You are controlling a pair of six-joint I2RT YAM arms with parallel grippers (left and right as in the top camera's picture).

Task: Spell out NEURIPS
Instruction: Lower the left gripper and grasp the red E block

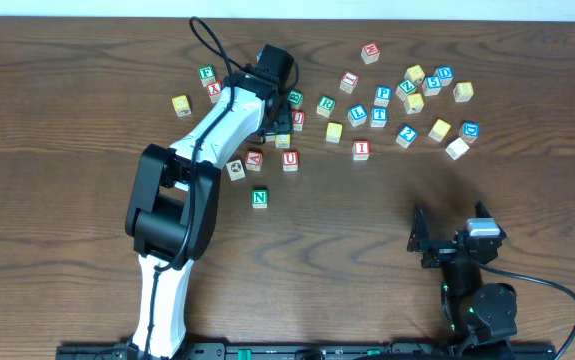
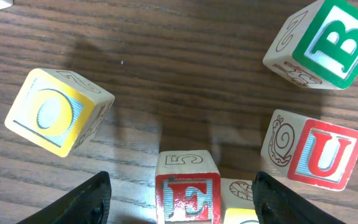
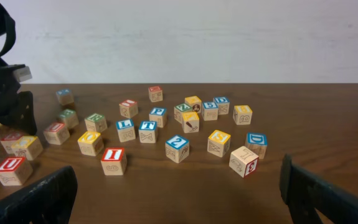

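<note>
The green N [image 1: 259, 197] stands alone on the bare counter [image 1: 367, 240], nearer my bases than the scatter of cubes. I judge the word has only its first letter, so E is the step in hand.

My left end effector [image 2: 180, 186] is down over the red E [image 2: 188, 199]. Its fingers are partly open, one on each side, with a gap showing at both and nothing held. In the overhead view my own arm hides that cube.

The trouble is a neighbour cube [image 2: 240, 202] just beside E, inside the span of my fingers on the side toward the red U [image 2: 325, 154]. I cannot tell whether the two touch. If I closed as I stand, I would likely pinch both. The next move calls for a small sideways shift so that one finger comes down between them, then a squeeze and a straight lift. The yellow O [image 2: 54, 115] and green B [image 2: 331, 40] are apart from my fingers.

Open wood runs from N toward my right arm — room enough, I think, for the remaining letters in a row. My right end effector [image 3: 177, 168] is spread wide and empty, low at the near side, well apart from N. The green R [image 1: 325, 102], red I [image 1: 361, 149] and blue P [image 1: 383, 93] wait in the scatter, all well in from the counter's far edge.
</note>
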